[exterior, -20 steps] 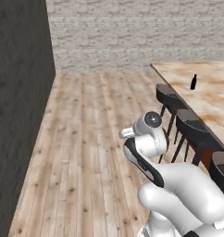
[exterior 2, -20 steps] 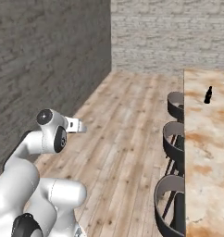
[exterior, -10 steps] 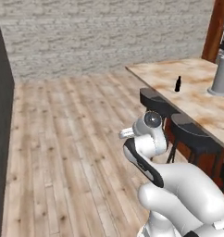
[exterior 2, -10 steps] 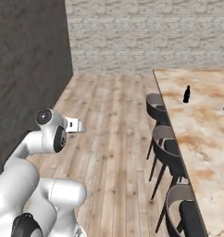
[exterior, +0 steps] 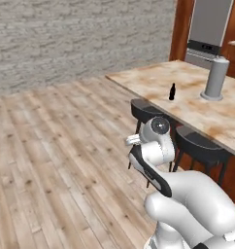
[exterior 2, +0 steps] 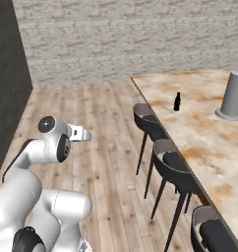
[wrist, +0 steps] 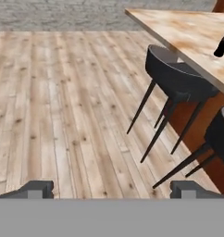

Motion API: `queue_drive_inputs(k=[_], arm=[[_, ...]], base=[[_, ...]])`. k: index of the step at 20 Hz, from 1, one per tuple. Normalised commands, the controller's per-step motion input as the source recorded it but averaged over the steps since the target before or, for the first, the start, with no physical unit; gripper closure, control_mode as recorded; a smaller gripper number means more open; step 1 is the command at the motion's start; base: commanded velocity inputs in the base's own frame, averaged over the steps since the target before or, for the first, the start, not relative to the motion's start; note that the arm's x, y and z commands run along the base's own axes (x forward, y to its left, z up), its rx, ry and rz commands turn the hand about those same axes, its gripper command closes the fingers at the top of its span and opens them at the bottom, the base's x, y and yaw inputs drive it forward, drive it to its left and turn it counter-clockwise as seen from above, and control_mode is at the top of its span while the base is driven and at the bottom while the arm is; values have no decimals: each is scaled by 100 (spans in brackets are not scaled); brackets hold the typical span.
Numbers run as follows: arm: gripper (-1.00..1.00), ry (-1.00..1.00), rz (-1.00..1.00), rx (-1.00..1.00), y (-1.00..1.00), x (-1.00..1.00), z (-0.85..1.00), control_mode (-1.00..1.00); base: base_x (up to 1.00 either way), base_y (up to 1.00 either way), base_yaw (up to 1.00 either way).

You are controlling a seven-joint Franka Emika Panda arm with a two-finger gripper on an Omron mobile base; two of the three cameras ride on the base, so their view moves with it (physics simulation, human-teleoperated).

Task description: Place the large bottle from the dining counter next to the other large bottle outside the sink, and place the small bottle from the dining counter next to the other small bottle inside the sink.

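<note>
Glossy white rounded arm, dark joint bands, grey shoulder disc.

The broad beige marble dining counter with orange veins carries a tiny black narrow-necked bottle, upright, near the long edge above the stools. A grey cylindrical canister stands upright farther in, well apart from it.

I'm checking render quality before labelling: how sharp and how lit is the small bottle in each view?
Left base view: small bottle a crisp dark silhouette on the evenly lit dining counter, faint shadow. Right base view: the same, no glare. Hand view: cut off at the right edge, soft and blocky.
</note>
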Motion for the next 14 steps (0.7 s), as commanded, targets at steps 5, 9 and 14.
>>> queue_drive_inputs(k=[5, 9, 14], arm=[[-100, 0, 0, 0, 0, 0, 0, 100], [-100, 0, 0, 0, 0, 0, 0, 100], [-100, 0, 0, 0, 0, 0, 0, 100]], base=[[55, 64, -41], [53, 62, -41], [41, 61, -41]])
